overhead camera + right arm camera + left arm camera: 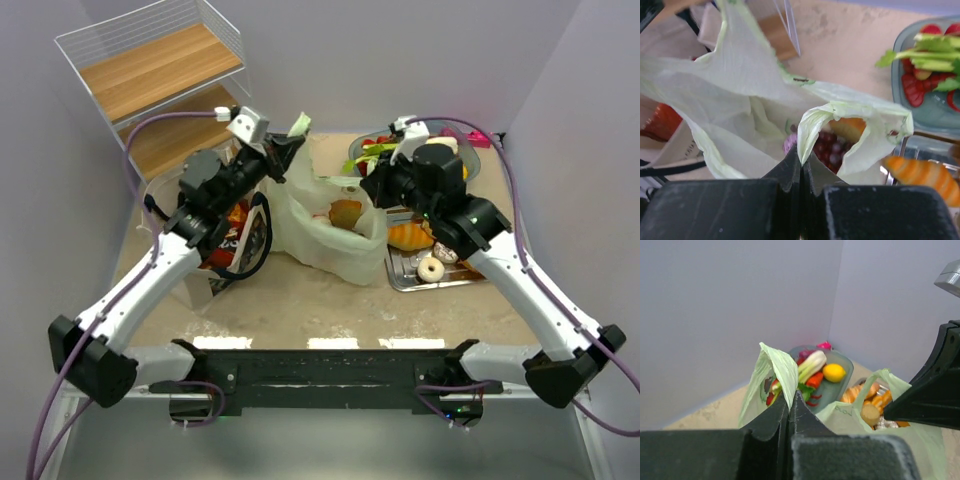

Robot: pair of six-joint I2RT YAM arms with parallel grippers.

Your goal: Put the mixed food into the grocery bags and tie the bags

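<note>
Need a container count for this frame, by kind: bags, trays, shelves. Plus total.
Bags: 2 (green bag, tote)
Trays: 2 (metal tray, grey tray)
Shelves: 1 (shelf)
Total: 5

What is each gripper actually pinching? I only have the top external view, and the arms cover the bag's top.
Observer: In its wrist view the left gripper is shut on one handle of the pale-green bag.
Operator: And the right?
Observer: The right gripper is shut on the other handle, a curled loop held upright.
Operator: Anything visible inside?
Observer: The right wrist view shows dark grapes in the bag, below that loop.
</note>
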